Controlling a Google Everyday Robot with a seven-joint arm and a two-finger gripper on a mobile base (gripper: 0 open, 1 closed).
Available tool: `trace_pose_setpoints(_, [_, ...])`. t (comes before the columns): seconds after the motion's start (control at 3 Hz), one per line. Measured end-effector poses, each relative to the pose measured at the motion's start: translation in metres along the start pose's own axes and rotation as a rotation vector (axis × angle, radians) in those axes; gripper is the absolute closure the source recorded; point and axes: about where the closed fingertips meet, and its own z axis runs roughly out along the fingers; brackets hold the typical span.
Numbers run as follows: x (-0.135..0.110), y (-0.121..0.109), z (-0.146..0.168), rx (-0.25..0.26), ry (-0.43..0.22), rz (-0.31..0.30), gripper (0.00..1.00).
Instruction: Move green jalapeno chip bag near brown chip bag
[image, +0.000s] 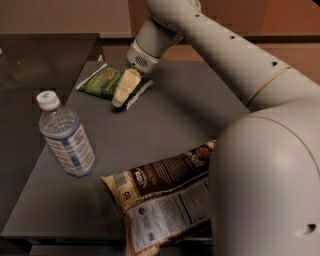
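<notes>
Camera view, the only one.

- Table (200, 120): dark grey top. Three things on it, plus the arm reaching across.
- Green jalapeno chip bag (100, 81): lies flat at the table's 11 o'clock corner. Long axis runs roughly on the 10-to-4 line, with white sealed edges at both ends.
- Gripper (121, 96): down over the 4 o'clock end of the green bag, pointing toward 7 o'clock. From it, the exposed part of the bag lies toward 10 o'clock. Cannot tell whether it is open or closed, or whether it has hold of the bag; it reads as a single cream mass against the foil.
- Brown chip bag (162, 197): at the table's 5 o'clock, by the near edge, label panel up. Well apart from the green bag.
- Key relation: the brown bag lies toward 5 o'clock from the green bag, across open tabletop. My judgement is that the carry or drag runs along that line, close to the green bag's own long axis.
- Water bottle (66, 136): upright at 8 o'clock, off to the side of that line, not on it.

Hidden or unclear:
- The gripper covers the stretch of green bag under it, so contact cannot be confirmed.
- The arm's big near link blocks the brown bag's 3 o'clock end.
- Green bag lettering is not legible.
</notes>
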Motion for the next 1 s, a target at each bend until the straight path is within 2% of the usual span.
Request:
trace_pose_setpoints(0.33, [-0.0037,0.0002,0.017,-0.048,0.015,0.018,0.0])
trace_pose_setpoints(0.67, [-0.0028,-0.0038,0.0235,-0.051,0.021,0.045,0.18])
trace_pose_setpoints(1.0, [-0.002,-0.0072,0.019,-0.029,0.006,0.069,0.41])
